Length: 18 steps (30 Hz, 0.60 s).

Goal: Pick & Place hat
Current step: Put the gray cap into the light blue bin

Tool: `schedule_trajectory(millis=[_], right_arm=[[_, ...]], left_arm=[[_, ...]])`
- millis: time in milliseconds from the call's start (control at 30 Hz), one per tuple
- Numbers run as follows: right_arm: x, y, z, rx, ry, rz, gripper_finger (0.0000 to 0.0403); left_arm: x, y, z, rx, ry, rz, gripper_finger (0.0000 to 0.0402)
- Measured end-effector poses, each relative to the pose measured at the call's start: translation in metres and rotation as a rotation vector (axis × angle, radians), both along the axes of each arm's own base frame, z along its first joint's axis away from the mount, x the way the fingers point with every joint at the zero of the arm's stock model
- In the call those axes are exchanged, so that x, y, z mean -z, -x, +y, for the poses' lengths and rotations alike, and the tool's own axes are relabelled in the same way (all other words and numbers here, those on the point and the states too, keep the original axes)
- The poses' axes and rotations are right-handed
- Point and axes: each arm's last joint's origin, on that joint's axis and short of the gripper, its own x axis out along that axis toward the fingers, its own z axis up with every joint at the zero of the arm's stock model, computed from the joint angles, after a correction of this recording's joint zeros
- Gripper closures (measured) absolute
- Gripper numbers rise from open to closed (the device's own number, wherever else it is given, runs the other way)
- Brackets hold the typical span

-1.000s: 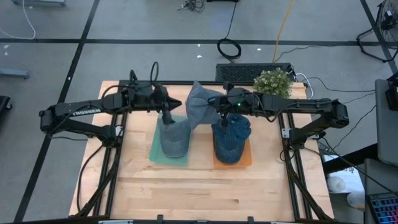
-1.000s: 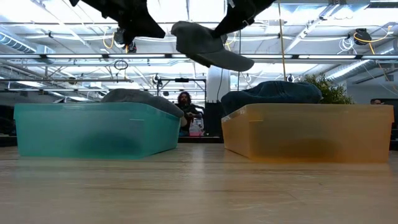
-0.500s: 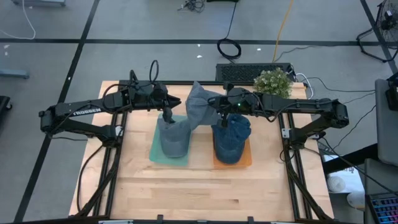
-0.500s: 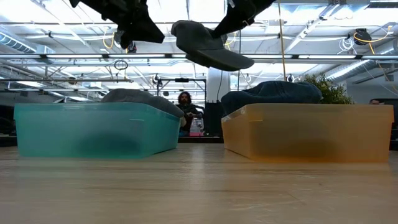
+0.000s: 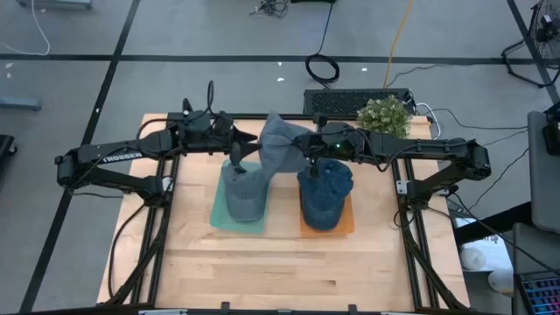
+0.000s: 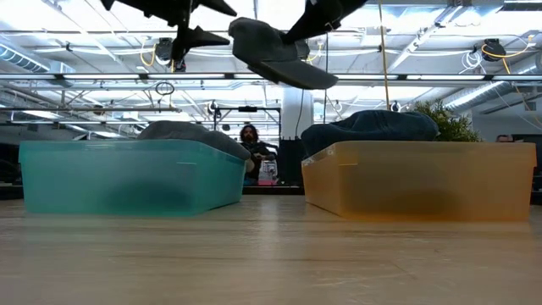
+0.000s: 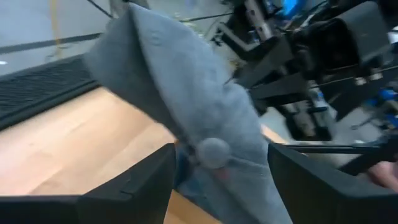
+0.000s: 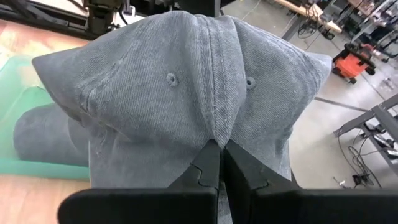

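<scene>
You will find the raised grey hat [image 8: 186, 87] is matt woven cloth, twill-ribbed, with stitched seams and small sewn eyelets; the grey and dark blue hats [image 5: 325, 194] heaped in the bins look like the same matt cloth. The teal bin [image 6: 127, 176] at left of the low view and the orange bin [image 6: 419, 180] at right are translucent, smooth plastic with a soft sheen. The table [image 5: 262, 262] is pale, smooth-finished wood with visible plank lines, and both arms wear matt black casings.
</scene>
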Motion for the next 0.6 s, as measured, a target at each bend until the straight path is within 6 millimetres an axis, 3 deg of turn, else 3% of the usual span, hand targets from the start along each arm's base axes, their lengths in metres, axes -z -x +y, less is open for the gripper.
schedule_trajectory(millis=[267, 600], right_arm=[[-0.003, -0.001, 0.0, -0.004, 0.012, -0.03, 0.0403], [-0.003, -0.001, 0.0, -0.004, 0.013, -0.033, 0.0403]], left_arm=[[0.002, -0.009, -0.003, 0.026, 0.058, -0.04, 0.0137], [0.006, -0.028, -0.002, 0.071, 0.034, -0.099, 0.0192]])
